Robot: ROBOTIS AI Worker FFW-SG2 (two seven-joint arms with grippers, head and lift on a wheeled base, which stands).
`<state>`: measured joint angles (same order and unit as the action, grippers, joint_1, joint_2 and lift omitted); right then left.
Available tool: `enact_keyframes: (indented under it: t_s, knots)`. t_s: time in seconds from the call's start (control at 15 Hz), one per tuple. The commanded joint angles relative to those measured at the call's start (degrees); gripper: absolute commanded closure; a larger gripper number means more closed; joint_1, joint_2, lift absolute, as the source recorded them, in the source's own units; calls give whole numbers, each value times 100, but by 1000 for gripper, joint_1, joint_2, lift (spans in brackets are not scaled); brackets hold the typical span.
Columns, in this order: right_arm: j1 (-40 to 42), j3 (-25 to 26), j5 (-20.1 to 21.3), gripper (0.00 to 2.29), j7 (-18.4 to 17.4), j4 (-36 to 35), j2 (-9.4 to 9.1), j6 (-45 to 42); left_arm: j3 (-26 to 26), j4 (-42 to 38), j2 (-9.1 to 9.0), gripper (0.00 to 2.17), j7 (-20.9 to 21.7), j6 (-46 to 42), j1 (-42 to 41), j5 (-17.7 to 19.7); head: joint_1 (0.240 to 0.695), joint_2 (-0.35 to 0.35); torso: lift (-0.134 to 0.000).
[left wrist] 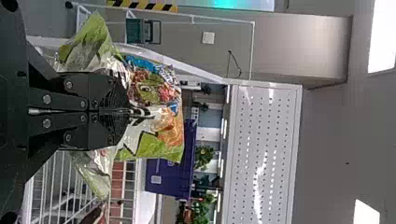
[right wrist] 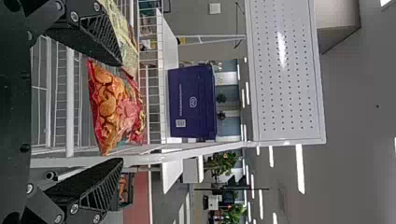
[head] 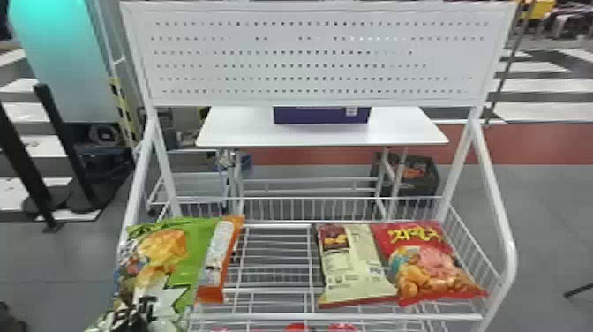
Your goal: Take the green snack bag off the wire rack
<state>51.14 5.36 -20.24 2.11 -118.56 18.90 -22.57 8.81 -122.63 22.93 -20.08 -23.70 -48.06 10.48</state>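
The green snack bag (head: 194,247) is at the left end of the wire rack (head: 273,265) in the head view, tilted and reaching over the rack's left front, beside an orange bag. In the left wrist view my left gripper (left wrist: 128,112) is shut on the green snack bag (left wrist: 163,135), whose film is crumpled and bulges out on both sides of the fingers. My right gripper (right wrist: 122,112) stands open in the right wrist view, nothing between its fingertips, with the red snack bag (right wrist: 114,105) lying beyond it on the rack.
A cream bag (head: 353,265) and a red bag (head: 428,260) lie at the rack's right side. Behind the rack stands a white table (head: 242,132) with a purple box (head: 320,115). White side tubes (head: 498,212) and a pegboard (head: 309,57) frame the rack.
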Motion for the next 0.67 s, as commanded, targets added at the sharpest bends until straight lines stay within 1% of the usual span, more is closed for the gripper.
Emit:
enact_keyframes:
  t_s: [0.0,0.2,0.4,0.6]
  knots:
    - [-8,0,-6,171,0,26,8,4,-46,2,9,1740,-14,-236,-257,-125,499,0,0]
    - [-17,-17,-6,171,0,26,-1,-14,-55,-16,9,1740,-22,-394,-336,-143,499,0,0]
    - [19,-8,-6,171,0,17,8,-31,-55,-33,9,1740,4,-376,-336,-143,499,0,0]
    - [36,-8,-6,171,0,-9,17,-49,-55,-33,9,1740,4,-359,-344,-222,499,0,0]
